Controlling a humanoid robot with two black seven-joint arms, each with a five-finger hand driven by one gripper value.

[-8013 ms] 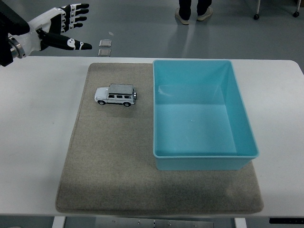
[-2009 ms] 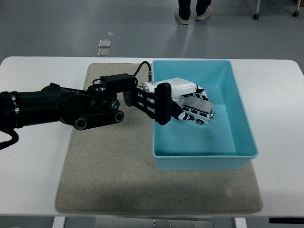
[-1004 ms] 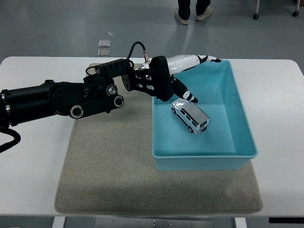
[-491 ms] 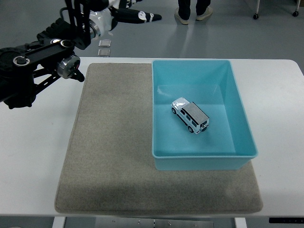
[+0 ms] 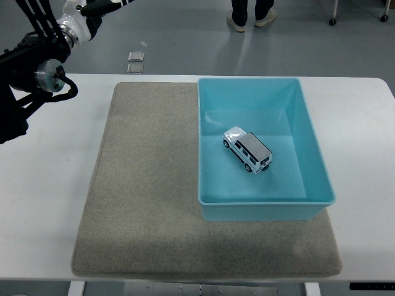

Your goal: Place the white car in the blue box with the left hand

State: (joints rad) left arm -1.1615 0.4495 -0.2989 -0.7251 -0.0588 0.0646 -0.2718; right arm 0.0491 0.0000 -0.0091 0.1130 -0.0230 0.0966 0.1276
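The white car (image 5: 247,150) lies on the floor of the blue box (image 5: 266,211), near its middle, standing on its wheels and turned diagonally with its front toward the far left. Nothing touches it. My left arm (image 5: 37,68) is raised at the picture's top left corner, far from the box. Its hand (image 5: 86,11) is mostly cut off by the top edge. The right arm does not show.
The blue box sits on the right part of a grey-brown mat (image 5: 142,185) on the white table (image 5: 43,185). A person's feet (image 5: 250,17) stand on the floor beyond the table. Two small grey squares (image 5: 136,61) lie on the floor.
My left arm has drawn back up and to the left, its hand now mostly leaving the picture. The white car stays where it was in the box.
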